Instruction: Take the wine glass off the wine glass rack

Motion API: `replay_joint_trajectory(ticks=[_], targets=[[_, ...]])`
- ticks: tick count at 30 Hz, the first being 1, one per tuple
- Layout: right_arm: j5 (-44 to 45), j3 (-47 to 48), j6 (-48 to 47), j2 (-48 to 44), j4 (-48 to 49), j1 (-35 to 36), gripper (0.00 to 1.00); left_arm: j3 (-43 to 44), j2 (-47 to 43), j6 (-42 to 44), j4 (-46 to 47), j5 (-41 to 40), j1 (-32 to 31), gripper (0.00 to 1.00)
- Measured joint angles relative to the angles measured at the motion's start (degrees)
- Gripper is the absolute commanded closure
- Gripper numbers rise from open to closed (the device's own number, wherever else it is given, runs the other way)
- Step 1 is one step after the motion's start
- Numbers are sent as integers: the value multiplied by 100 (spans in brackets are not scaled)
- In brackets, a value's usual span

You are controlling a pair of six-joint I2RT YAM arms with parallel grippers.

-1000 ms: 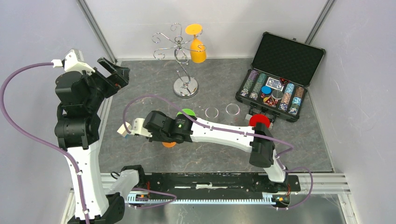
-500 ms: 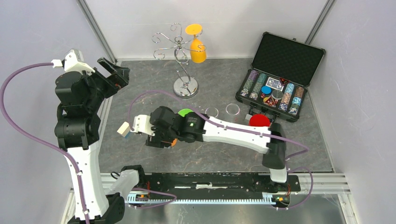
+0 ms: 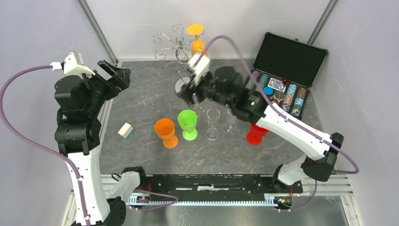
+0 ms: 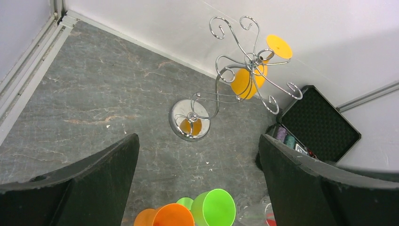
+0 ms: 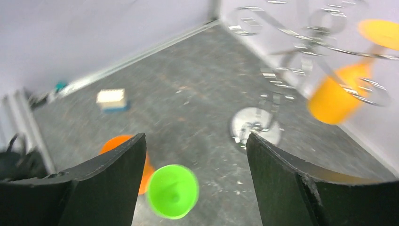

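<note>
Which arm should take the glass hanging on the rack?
Right. The right gripper, open, is beside the rack, near the hanging yellow wine glass; the left gripper, also open, is far off at the left edge.

The gray table [image 3: 141, 101] is holding the wine glass rack [image 4: 181, 113] at the back and an open black case [image 3: 282, 77] on the right. An orange cup [image 3: 165, 133], green cup [image 3: 188, 124], two clear glasses [image 3: 213, 123] and red cup [image 3: 256, 135] are standing near a small block [image 3: 125, 130].
</note>
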Motion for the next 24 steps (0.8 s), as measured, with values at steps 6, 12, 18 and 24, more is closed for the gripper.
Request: replay_joint_trajectory(ticks=[6,12,18,24], targets=[[-90,-496,1200,-417,828,-1746,18,-142,-22,-2,122,175,0,0],[-1012,-339,2535,-39,1440,-3139,34,-247,-7,-2,229,422,0,0],[-1803,483,3661,1349,1993,-3786,44,-337,26,-2,343,636,0,0],[-2245,680,4951,2223,2813,-3832,57,-450,111,-7,463,859,0,0]])
